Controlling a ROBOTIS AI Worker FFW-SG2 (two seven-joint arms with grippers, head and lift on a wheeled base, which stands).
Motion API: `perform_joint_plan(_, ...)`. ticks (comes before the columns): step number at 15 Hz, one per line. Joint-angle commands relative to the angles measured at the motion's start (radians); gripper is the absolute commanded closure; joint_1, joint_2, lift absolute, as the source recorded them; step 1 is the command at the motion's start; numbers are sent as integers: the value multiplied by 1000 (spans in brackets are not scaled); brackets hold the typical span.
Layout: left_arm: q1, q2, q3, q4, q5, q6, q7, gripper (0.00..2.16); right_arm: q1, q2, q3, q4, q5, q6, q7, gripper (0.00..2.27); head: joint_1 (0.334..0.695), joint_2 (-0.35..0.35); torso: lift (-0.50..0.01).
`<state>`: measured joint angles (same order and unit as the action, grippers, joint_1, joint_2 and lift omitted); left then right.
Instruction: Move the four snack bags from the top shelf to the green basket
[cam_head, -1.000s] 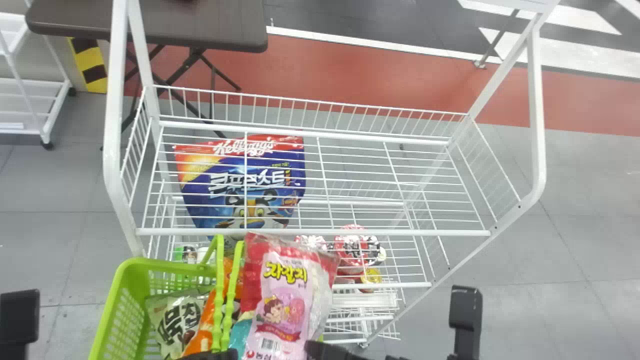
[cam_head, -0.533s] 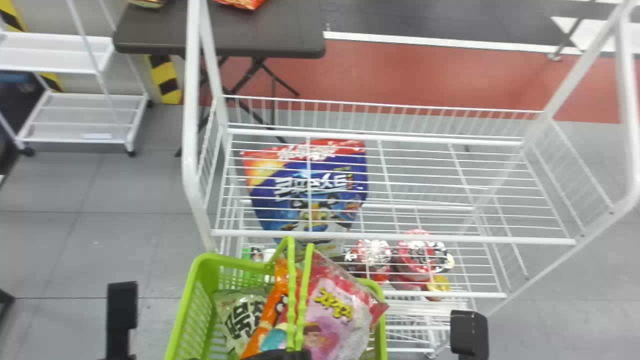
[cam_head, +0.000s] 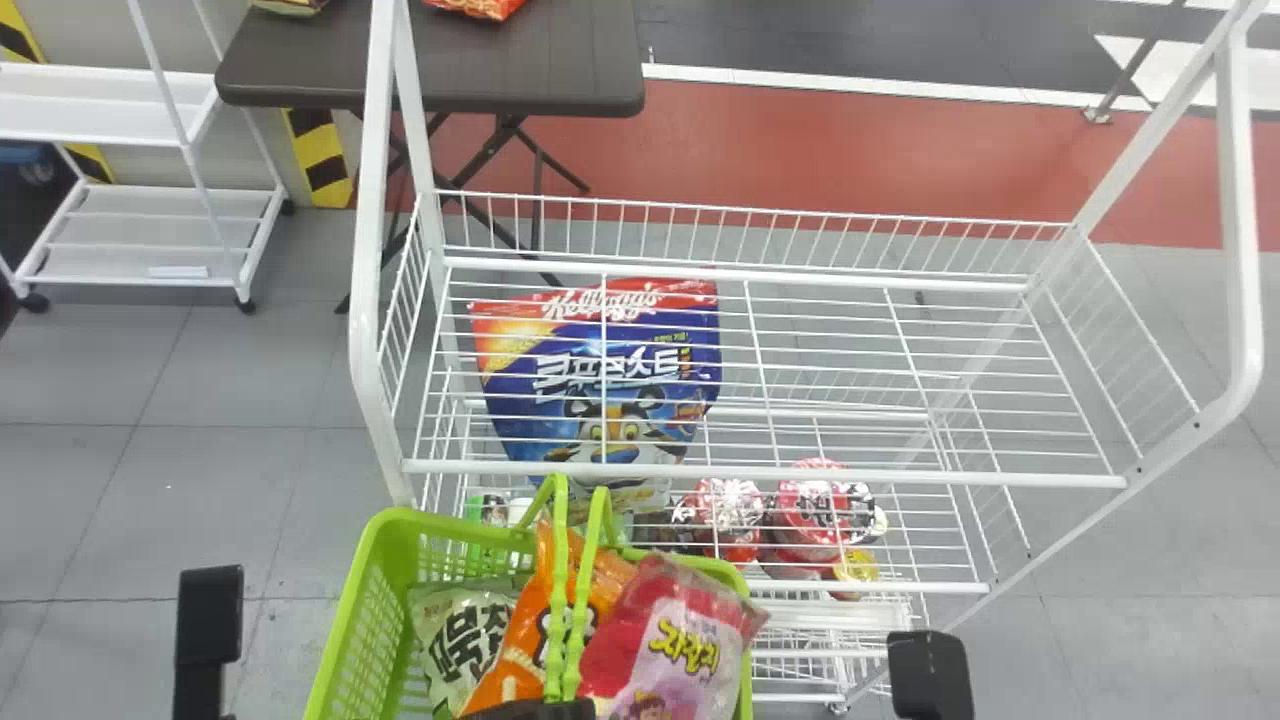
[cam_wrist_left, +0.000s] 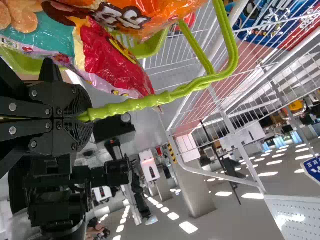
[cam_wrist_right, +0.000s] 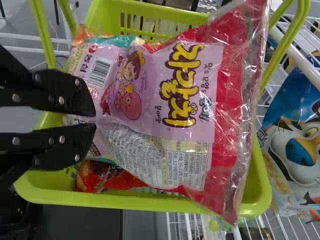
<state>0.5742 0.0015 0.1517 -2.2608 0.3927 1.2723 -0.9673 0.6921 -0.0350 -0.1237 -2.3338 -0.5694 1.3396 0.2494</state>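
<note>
Pink snack bag (cam_head: 685, 640) is held over the green basket's (cam_head: 343, 630) right rim, its lower end pinched by the right gripper's (cam_wrist_right: 95, 119) narrow-set fingers (light, slippery, crushable, probably; best gripped there); the handles (cam_wrist_left: 150, 102) are clasped by the left gripper (cam_wrist_left: 86, 117).

Dark folding table (cam_head: 520, 85) near a white wheeled cart (cam_head: 150, 215), round tubs (cam_head: 808, 505) on a lower shelf (cam_head: 930, 587).
</note>
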Motion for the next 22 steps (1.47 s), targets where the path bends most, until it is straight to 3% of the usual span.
perform_joint_plan(1,1,0,2,-2,0,0,-1,1808,13,3,-17,-90,11,-3,-2,12,695,-138,0)
perform_joint_plan(4,4,-3,0,0,0,0,-1,1811,41,4,-2,-113,57,-349,10,39,695,-157,0)
perform_joint_plan(6,4,-4,-1,-2,0,0,-1,1808,56,4,72,-114,215,-659,16,53,695,-174,0)
perform_joint_plan(8,4,-4,-6,-2,-3,0,2,1808,64,4,104,-118,292,-810,10,66,695,-188,0)
perform_joint_plan(9,6,-4,-6,0,-5,0,4,1811,95,3,159,-113,404,-1064,-29,70,695,-194,0)
perform_joint_plan(11,6,-4,-9,1,-5,-3,6,1811,133,-9,257,-65,625,-1478,-194,70,695,-218,0)
perform_joint_plan(13,6,-4,-9,1,-5,0,6,1808,133,-14,286,-64,628,-1392,-252,70,695,-246,0)
perform_joint_plan(16,6,-4,-9,3,-5,-3,4,1808,129,-17,282,-41,565,-1322,-268,70,695,-222,0)
perform_joint_plan(22,3,-4,-9,4,-5,-3,4,1808,130,-19,268,-55,551,-1310,-274,73,695,-237,0)
